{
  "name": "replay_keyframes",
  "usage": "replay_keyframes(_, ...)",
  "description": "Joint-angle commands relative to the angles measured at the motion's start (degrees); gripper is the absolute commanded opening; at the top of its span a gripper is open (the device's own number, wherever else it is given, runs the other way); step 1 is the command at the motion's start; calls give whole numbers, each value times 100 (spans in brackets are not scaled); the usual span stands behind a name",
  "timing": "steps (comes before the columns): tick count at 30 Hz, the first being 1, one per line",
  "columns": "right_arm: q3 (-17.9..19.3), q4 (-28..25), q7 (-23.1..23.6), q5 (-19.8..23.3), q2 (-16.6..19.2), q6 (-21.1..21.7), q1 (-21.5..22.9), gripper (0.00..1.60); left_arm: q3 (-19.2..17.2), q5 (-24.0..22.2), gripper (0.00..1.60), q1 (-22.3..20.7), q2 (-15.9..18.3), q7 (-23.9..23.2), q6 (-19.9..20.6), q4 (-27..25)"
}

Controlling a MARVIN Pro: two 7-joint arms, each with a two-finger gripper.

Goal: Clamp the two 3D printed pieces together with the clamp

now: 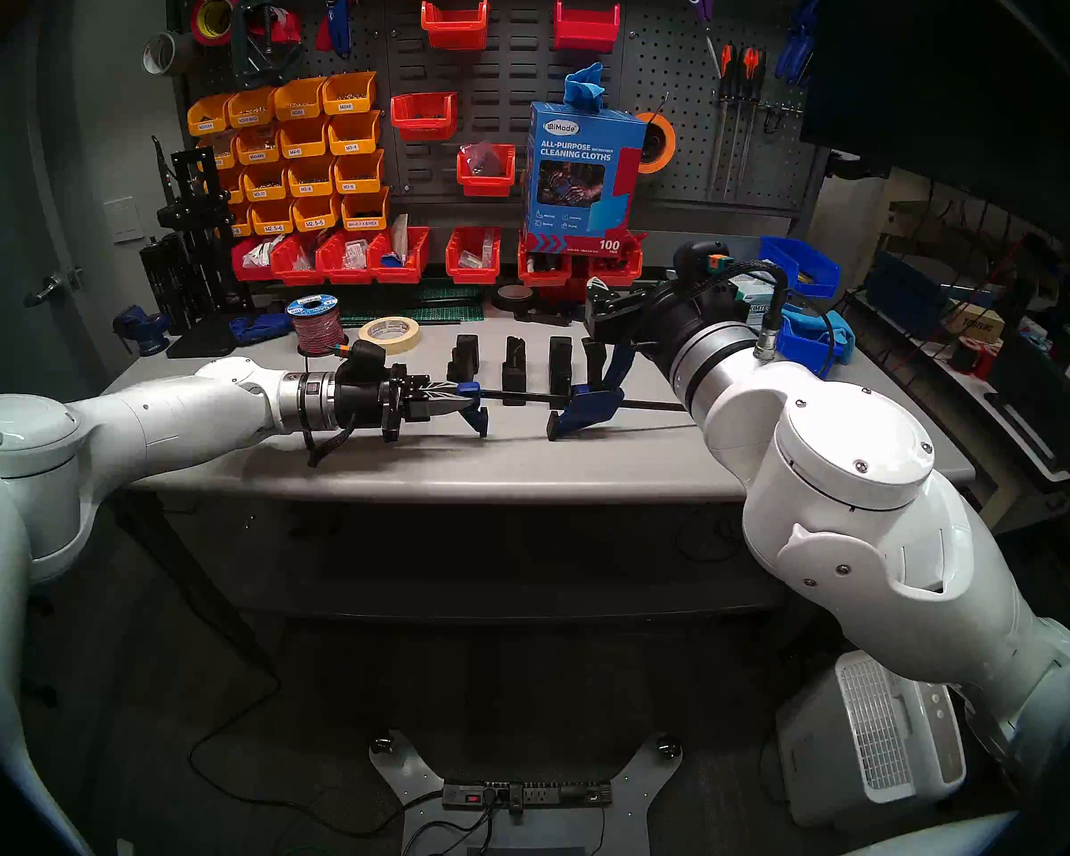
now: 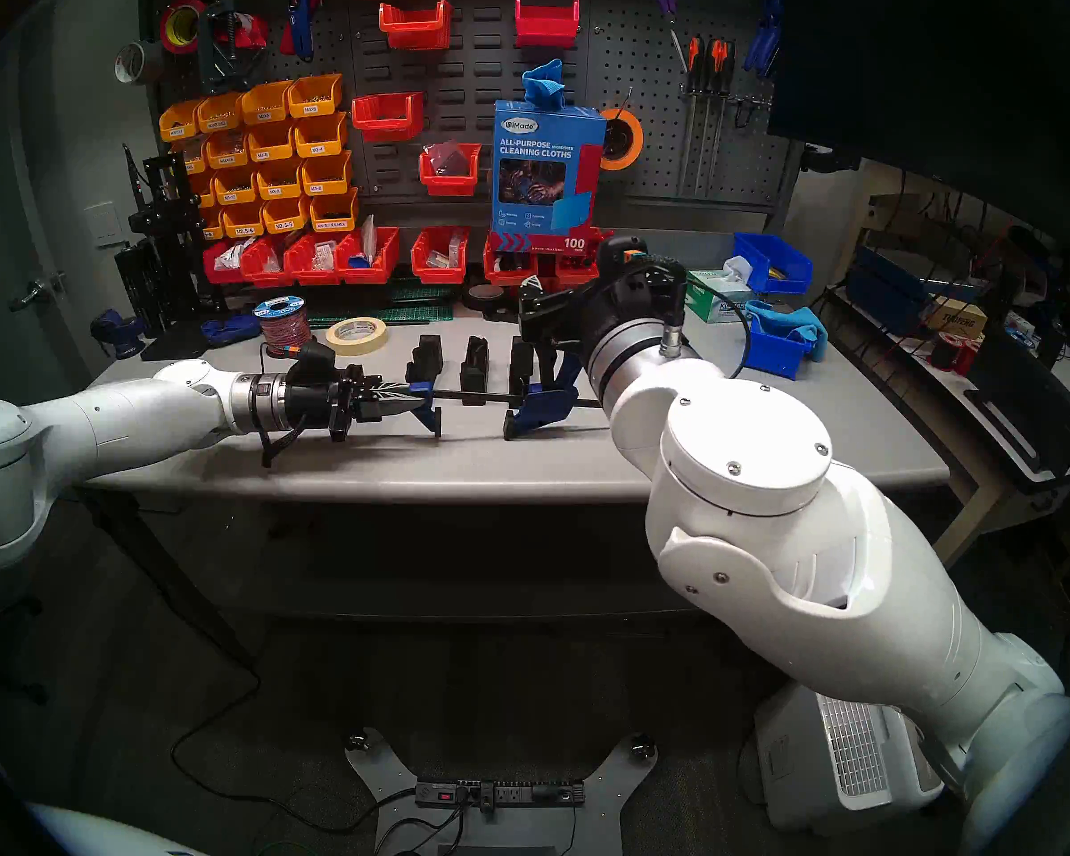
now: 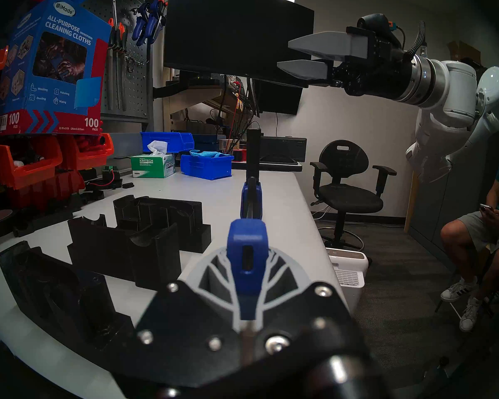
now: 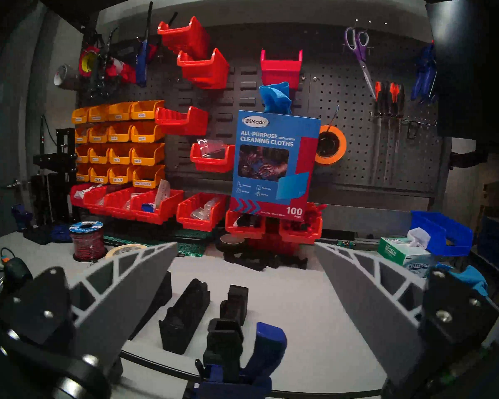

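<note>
Left claw (image 1: 452,397) holds the clamp (image 1: 585,407) level above the worktop (image 1: 582,465); the right claw (image 3: 293,54) hangs free and spread wide.

The left claw is pinched shut on the clamp's small blue end jaw, the bar running rightward to the blue handle. The 3D printed pieces (image 1: 514,367) stand in a row just behind the bar, apparently not yet between the jaws. Next, the empty right claw probably needs to take the handle or bring two pieces together.
</note>
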Motion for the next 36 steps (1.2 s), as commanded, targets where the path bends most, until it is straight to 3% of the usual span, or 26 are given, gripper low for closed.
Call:
replay_keyframes(1, -311, 13, 59, -142, -587, 23, 416, 160, -55, 8, 0, -56, 1, -527, 4, -18)
replay_keyframes(5, -570, 96, -129, -298, -753, -43, 311, 160, -71, 20, 0, -51, 4, -527, 8, -19)
replay_keyframes(11, -1062, 185, -497, -922, -821, -180, 229, 160, -84, 29, 0, -45, 4, -528, 12, -19)
replay_keyframes(27, -2123, 597, -582, -2533, -652, -496, 481, 160, -120, 53, 0, -31, 6, -533, 22, -15)
replay_keyframes(36, -2043, 857, -587, -2664, -481, -639, 567, 160, -141, 67, 0, -22, 6, -536, 28, -13)
